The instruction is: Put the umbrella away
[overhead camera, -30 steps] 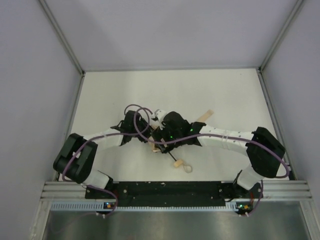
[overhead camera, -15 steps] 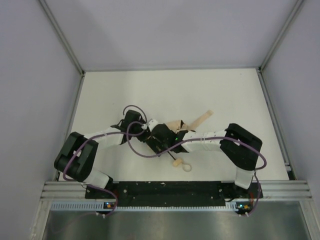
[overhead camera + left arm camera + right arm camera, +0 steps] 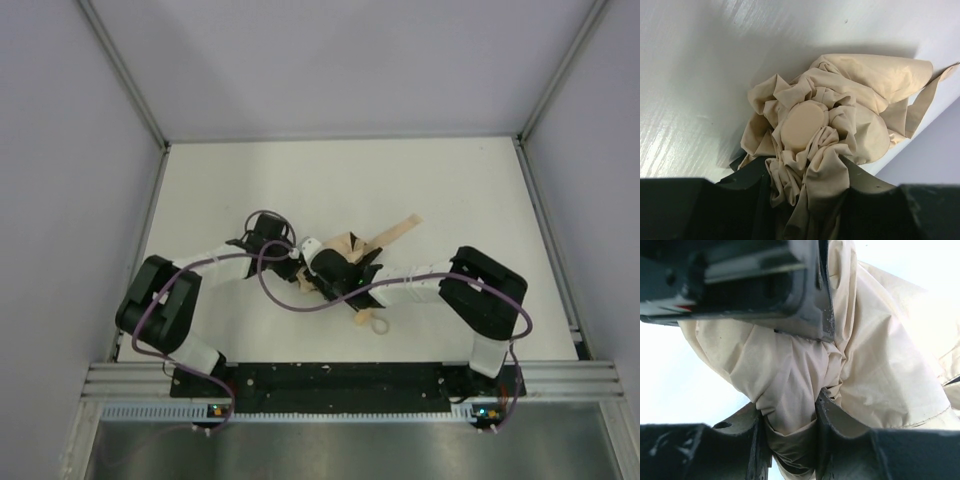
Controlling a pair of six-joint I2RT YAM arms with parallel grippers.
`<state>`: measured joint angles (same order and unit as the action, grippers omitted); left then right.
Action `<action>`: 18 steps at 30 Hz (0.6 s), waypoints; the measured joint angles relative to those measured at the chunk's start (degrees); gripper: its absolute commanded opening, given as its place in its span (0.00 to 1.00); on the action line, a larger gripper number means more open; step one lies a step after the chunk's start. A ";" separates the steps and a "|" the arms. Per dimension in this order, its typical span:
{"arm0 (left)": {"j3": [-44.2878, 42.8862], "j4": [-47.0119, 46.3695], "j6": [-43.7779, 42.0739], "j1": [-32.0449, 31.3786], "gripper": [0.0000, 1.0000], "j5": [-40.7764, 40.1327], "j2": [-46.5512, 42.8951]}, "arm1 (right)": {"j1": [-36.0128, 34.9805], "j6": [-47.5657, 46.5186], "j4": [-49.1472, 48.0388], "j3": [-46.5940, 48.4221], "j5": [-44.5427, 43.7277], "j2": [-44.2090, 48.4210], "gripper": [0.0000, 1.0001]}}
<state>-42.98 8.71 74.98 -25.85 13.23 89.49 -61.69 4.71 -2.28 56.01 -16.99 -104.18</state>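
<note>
Left gripper (image 3: 805, 187) is clamped on bunched canopy fabric below the round cap (image 3: 801, 124). Right gripper (image 3: 790, 432) pinches another fold of the umbrella (image 3: 350, 244), just beside the left one. The umbrella lies mid-table (image 3: 450, 180). The 2 arms and a purple cable (image 3: 262, 278) cover most of it. The loop strap (image 3: 377, 321) apparently rests free on the table.

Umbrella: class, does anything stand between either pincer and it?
Nothing visible does: the left pincer and the right pincer each directly grip the beige fabric of the umbrella.

umbrella (image 3: 347, 243) middle hidden under right arm (image 3: 415, 283), cut off in wrist views
</note>
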 measured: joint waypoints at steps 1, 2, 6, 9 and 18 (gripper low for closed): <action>0.00 0.09 0.15 0.00 0.65 0.04 0.00 | 0.68 -0.50 -1.07 -0.94 1.92 0.57 0.00; 0.00 0.20 0.44 0.00 0.73 0.24 0.00 | 1.31 -0.79 -1.81 -1.68 3.67 1.05 0.00; 3.06 -2.82 -0.52 2.75 0.99 2.56 -3.76 | 5.46 -0.39 -4.92 -4.72 12.90 3.32 0.00; 6.47 -6.67 -0.79 5.73 0.99 3.82 -7.43 | 7.89 -0.02 -6.01 -5.81 19.04 4.02 0.00; 11.58 -15.61 -1.20 6.43 0.99 7.13 -9.73 | 13.25 3.39 -4.42 -4.48 34.53 3.34 0.00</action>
<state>-31.40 -6.90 73.78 -19.42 20.36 79.77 -48.45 8.10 -6.70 51.53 17.54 -100.84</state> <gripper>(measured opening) 0.986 0.289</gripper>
